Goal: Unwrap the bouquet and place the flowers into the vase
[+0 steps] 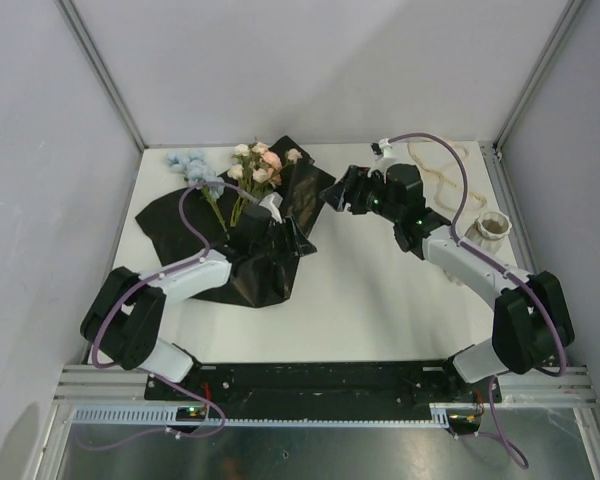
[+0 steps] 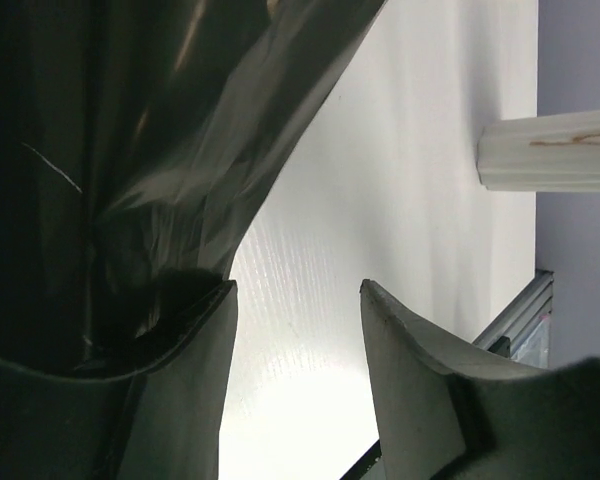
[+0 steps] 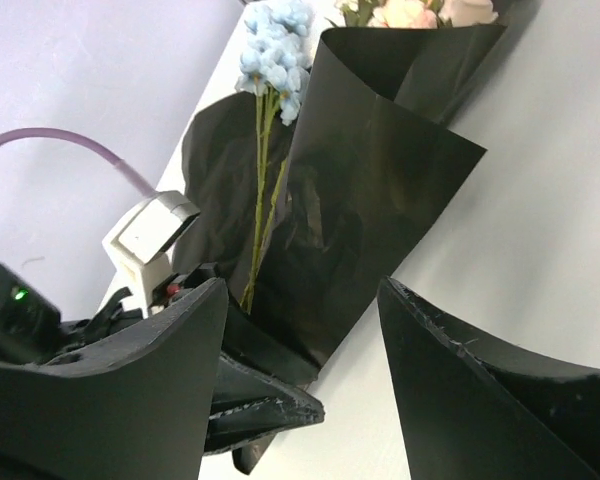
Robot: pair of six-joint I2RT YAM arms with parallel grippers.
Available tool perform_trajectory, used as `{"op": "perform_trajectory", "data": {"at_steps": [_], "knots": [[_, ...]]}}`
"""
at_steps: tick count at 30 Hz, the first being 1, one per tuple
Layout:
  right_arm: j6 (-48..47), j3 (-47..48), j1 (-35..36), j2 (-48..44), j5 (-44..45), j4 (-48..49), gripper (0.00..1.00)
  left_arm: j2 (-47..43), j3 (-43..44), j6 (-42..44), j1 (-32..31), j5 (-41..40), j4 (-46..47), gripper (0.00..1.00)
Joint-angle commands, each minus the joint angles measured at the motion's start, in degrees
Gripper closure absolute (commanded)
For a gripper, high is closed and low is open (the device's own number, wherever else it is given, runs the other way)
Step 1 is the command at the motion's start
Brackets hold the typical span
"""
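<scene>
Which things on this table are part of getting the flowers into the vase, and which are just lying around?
Part of the job:
- flowers, lying on the opened wrap
- black wrapping paper, spread under them
- vase, at the right edge

Just lying about:
- loose cream ribbon, at the back right

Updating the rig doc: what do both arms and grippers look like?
The left arm and right arm match: black joint housings, white links. A purple cable loops along each. The left gripper and right gripper have two broad, dark, curved fingers tapering to points. A white camera block sits at the left wrist; green lights glow on the right arm.
</scene>
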Motion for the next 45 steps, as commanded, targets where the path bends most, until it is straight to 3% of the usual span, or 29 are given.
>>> {"op": "perform_trajectory", "data": {"at_steps": [1,7,10,15,19,28,39,45], "knots": [[0.82,1.44,0.06,0.71,1.32,1.58,0.32,-0.05,-0.03,2.24,-3.22,-2.49,1.13,0.42],[0.07,1.79,1.69,-2.10,3.82,0.87,0.33,-0.06,-0.76,2.65,-5.94,-3.48,1.58,0.42],[-0.51,2.19,2.59,-3.11,4.81,0.91,0.34,-6.48,-2.77,1.56,-6.08,-8.15,-0.59,0.42],[-1.15,3.67,3.71,-2.57,5.21,1.23,0.35,-16.57,4.52,5.22,-4.98,-20.31,-16.86,0.36],[-0.25,4.83,4.22,0.89,3.35,2.24,0.38,-19.88,8.57,3.99,3.01,-21.22,-27.25,0.34],[1.40,6.89,7.77,13.73,-2.80,5.21,0.48,-21.11,10.36,6.14,26.20,-13.32,-37.69,0.33],[3.24,14.55,13.22,33.26,-9.72,9.22,0.62,-33.82,4.02,13.49,29.39,-13.30,-42.51,0.29],[1.86,20.74,16.05,39.19,-11.98,5.24,0.64,-37.61,1.96,16.52,29.44,-15.66,-44.14,0.28]]}}
